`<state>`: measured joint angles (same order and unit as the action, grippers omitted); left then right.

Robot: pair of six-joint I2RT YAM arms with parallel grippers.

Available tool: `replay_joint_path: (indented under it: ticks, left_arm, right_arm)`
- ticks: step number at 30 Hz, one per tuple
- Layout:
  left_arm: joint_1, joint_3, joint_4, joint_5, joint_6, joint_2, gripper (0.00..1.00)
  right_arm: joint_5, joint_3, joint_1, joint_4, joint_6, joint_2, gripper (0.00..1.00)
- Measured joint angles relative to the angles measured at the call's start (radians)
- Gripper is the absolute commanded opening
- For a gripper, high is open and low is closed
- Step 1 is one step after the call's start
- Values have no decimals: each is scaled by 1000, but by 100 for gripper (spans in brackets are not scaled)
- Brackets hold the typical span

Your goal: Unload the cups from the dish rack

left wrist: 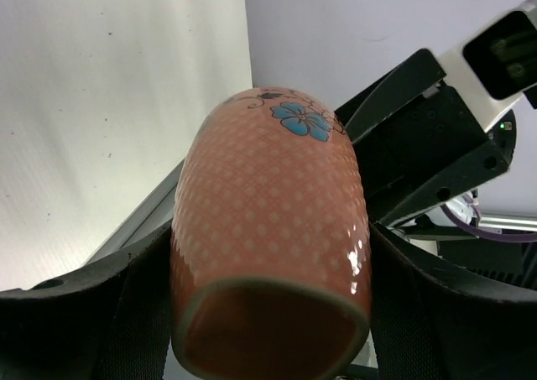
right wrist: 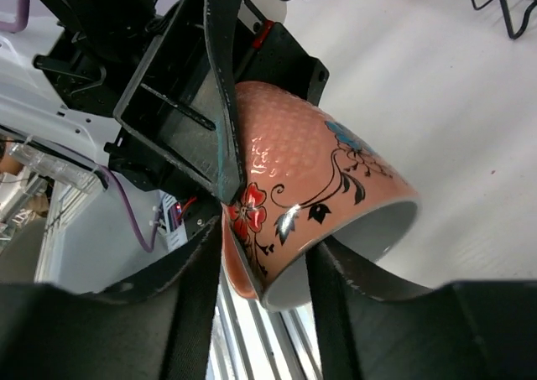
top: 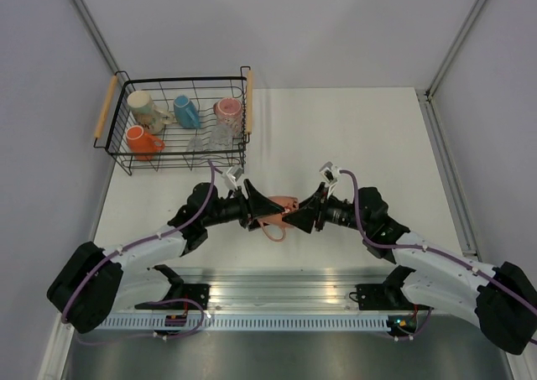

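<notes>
Top view first: got the dish rack (top: pixel 248 101) tucked into the far left corner of the table (top: pixel 369 137), right up by the wall (top: pixel 50 103), so no room to spare on that side. Holds a cream mug (top: pixel 148 108), blue mug (top: pixel 186 111), orange mug (top: pixel 143 140), pink cup (top: pixel 228 108) and a couple of clear ones (top: pixel 213 137). Leaves loads of bare table right of the rack and on its near side. Has the patterned cup (top: pixel 284 205) already out, near-right of the rack, caught between the left gripper (top: pixel 262 209) and the right gripper (top: pixel 300 216). Bent at the elbow and angled inward on both arms, wrists nose to nose, with the handle loop poking out on the side away from the rack.

Left wrist view: stares straight at the base of the patterned cup (left wrist: pixel 268 229) lying sideways, clamped snug between the left fingers (left wrist: pixel 126 313), one per side.

Right wrist view: closing on the rim end of the patterned cup (right wrist: pixel 302 162), one of the right fingers (right wrist: pixel 197 296) on the outer wall, the other across the white mouth. Catches a wire corner of the rack (right wrist: pixel 503 2) well apart, open table between.
</notes>
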<state>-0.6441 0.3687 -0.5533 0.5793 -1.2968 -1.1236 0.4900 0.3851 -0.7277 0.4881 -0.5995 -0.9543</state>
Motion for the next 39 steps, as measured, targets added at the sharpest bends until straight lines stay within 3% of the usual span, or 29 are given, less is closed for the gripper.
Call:
replay_joint_path:
  ticks: [1,6,11,13,14,17,19,21,29,31,35,39]
  left_arm:
    - [-6,0,-18,-1,-8,-13,2]
    - [-16,0,-130,-39,-42,-76,2]
    - [-27,0,-212,-55,-94,-114,2]
    - [-33,0,-235,-56,-105,-123,22]
    - [-37,0,-243,-57,-109,-125,50]
    - [-45,0,-252,-58,-113,-126,85]
    - [-53,1,-249,-57,-112,-126,95]
    - [-67,2,-220,-55,-107,-125,100]
    - [-78,13,-65,-136,-32,-37,100]
    - [-78,34,2,-167,6,-6,100]
    - [-78,127,199,-255,127,69,100]
    - [-78,232,377,-345,258,133,100]
  right_arm:
    - [0,3,-6,7,2,-13,35]
    - [12,3,-22,6,-18,-44,3]
    - [-13,3,-23,9,-16,-12,1]
    - [-22,3,-24,-5,-9,9,1]
    - [-27,3,-26,-14,-5,19,1]
    - [-46,3,-34,-50,8,52,1]
    - [-64,3,-38,-80,22,76,1]
    - [-90,10,-43,-119,39,99,1]
    - [-330,47,-42,-436,121,254,1]
    - [-420,113,-42,-579,139,256,1]
    - [-634,415,-42,-970,156,84,1]
    - [-787,671,-41,-1204,147,-110,1]
